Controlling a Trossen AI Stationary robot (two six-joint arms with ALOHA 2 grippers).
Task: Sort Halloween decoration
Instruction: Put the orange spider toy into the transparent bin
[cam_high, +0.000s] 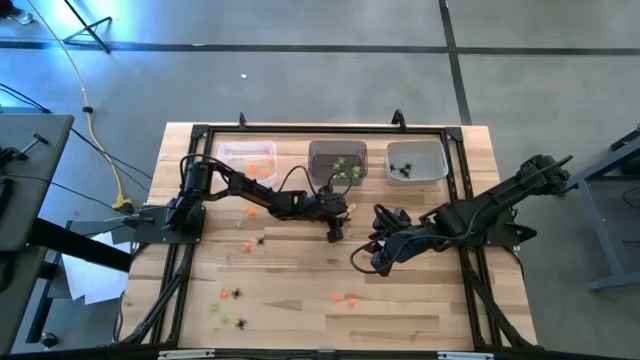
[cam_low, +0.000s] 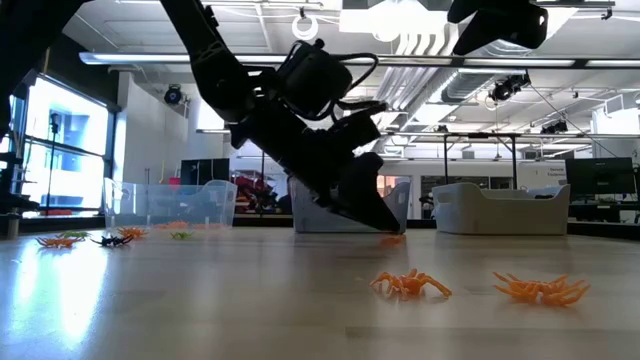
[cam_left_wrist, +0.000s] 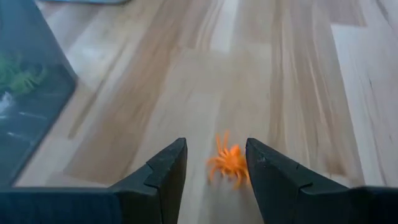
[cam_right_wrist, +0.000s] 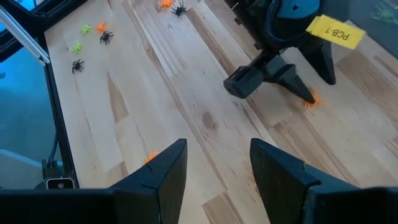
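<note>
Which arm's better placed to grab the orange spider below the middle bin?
Left. The left gripper already straddles the orange spider, fingers open. The right gripper hovers open farther off, over bare wood.

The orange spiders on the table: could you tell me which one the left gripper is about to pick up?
The orange spider between the open fingers of the left gripper, just in front of the middle bin holding green ones. The other orange spiders lie farther off, loose on the wood.

yellow tag on left arm | reads "PCB-7"
</note>
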